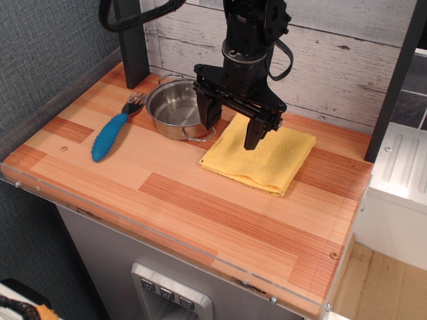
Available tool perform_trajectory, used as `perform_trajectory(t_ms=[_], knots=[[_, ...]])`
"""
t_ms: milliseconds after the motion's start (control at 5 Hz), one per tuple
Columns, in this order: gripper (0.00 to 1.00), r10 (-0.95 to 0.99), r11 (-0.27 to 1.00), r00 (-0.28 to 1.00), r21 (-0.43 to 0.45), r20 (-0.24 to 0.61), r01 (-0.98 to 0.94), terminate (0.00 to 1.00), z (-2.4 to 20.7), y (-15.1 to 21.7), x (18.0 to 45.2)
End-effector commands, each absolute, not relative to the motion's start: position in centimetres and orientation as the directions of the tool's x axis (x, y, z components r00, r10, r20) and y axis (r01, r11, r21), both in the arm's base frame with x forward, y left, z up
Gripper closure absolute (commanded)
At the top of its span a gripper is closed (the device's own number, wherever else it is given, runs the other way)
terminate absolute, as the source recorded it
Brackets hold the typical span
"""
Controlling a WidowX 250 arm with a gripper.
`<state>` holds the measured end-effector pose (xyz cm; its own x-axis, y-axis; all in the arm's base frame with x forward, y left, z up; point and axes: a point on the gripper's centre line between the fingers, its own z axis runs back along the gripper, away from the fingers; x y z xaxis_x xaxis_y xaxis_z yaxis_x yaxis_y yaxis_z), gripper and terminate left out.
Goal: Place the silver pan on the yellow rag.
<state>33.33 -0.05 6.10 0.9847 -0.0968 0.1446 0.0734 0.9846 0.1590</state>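
On my bench (200, 213) the soft yellow rag (261, 159) lies nearest, limp and flat. My claw (231, 127) hangs released above its left edge, and just behind sits the silver pan (175, 108), rigid, light-looking and slick; I'd pinch its thin rim.

The silver pan (177, 109) is showing shiny steel grey inside and out. The yellow rag (261, 157) is showing plain, unpatterned yellow. The fork (116, 127) is displaying a ribbed blue handle and metal tines. The table (200, 200) is presenting striped blocks of pale and reddish wood. The gripper (231, 127) is appearing black.
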Motion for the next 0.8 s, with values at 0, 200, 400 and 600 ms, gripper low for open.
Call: perform_trajectory(t_ms=[0, 200, 400, 600], knots=[[0.0, -0.097, 0.985, 0.985, 0.159, 0.145, 0.073, 0.0, 6.1, -0.1, 33.3], [0.0, -0.049, 0.987, 0.989, 0.159, 0.139, 0.026, 0.0, 6.0, 1.1, 33.9], [0.0, -0.028, 0.988, 0.985, 0.152, 0.171, 0.002, 0.0, 6.5, 2.4, 34.6], [0.0, 0.007, 0.99, 0.982, 0.135, 0.187, -0.033, 0.0, 6.4, 3.9, 35.9]])
